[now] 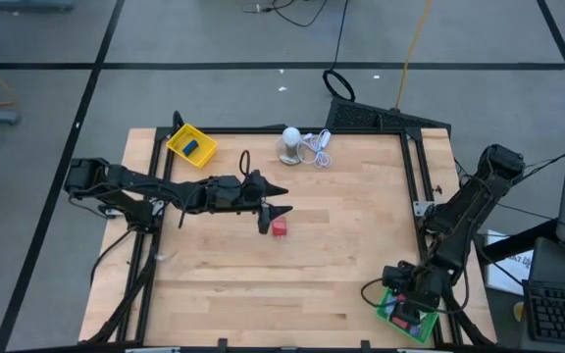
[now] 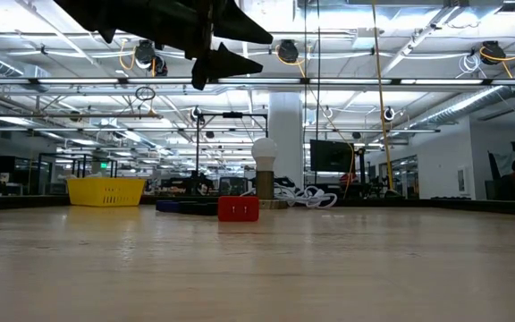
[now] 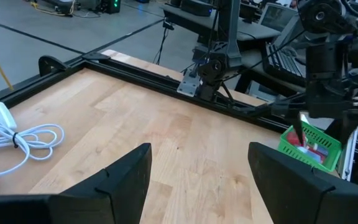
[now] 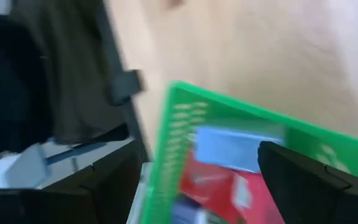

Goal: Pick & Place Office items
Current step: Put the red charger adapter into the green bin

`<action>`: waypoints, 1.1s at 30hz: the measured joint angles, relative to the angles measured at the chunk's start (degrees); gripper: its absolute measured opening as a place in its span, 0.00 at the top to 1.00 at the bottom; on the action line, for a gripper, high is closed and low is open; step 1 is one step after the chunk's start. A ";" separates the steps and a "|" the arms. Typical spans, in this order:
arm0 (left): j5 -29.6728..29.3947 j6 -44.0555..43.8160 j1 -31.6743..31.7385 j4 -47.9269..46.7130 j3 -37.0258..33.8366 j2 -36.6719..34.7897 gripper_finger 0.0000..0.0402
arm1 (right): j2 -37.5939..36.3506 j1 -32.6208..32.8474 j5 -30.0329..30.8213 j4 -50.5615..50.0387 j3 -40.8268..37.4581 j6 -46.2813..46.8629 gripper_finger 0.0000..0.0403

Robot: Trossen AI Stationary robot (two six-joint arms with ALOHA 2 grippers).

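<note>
A small red block (image 1: 280, 227) (image 2: 238, 208) lies on the wooden table near its middle. My left gripper (image 1: 275, 200) (image 2: 232, 49) (image 3: 197, 180) hangs open and empty well above the table, just on the far side of that block. A yellow tray (image 1: 191, 145) (image 2: 105, 190) at the far left holds a blue block (image 1: 192, 147). At the near right corner a green tray (image 1: 407, 316) (image 3: 309, 146) (image 4: 185, 124) holds red and blue pieces (image 4: 229, 149). My right gripper (image 1: 406, 292) (image 4: 197, 186) is open above this tray, with nothing between its fingers.
A white round object (image 1: 290, 142) (image 2: 264, 165) with its coiled white cable (image 1: 317, 147) (image 3: 17, 137) stands at the far edge. A low dark shape (image 2: 186, 207) lies left of the red block in the low view. A black frame (image 1: 415, 176) borders the table.
</note>
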 joint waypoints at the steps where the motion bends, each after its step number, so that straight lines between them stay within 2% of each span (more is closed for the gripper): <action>1: 0.00 -0.01 0.00 0.00 0.00 0.00 0.33 | 0.00 -0.47 -0.77 1.62 0.00 -1.20 0.25; 6: 0.00 -0.24 0.00 0.02 0.00 0.00 0.32 | -0.01 -3.05 -1.13 11.28 0.00 -10.82 0.26; 14: 0.00 -6.15 -0.07 0.04 0.00 0.00 0.32 | -0.13 -10.36 -0.32 21.26 0.00 -38.26 0.26; 18: 0.01 -10.42 -0.07 -0.05 0.00 0.00 0.32 | -0.13 -14.19 5.50 22.80 0.00 -49.58 0.26; 23: 0.39 -10.52 -0.75 -1.26 0.00 0.00 0.33 | -0.11 -19.25 14.28 26.06 -0.02 -63.44 0.26; 27: 0.49 -10.49 -1.96 -2.94 0.00 0.02 0.33 | -0.11 -22.92 18.66 31.48 -0.02 -69.62 0.26; 33: -0.38 -10.78 -4.47 -2.80 0.00 0.39 0.32 | 0.20 -27.16 18.85 41.49 -0.02 -74.64 0.26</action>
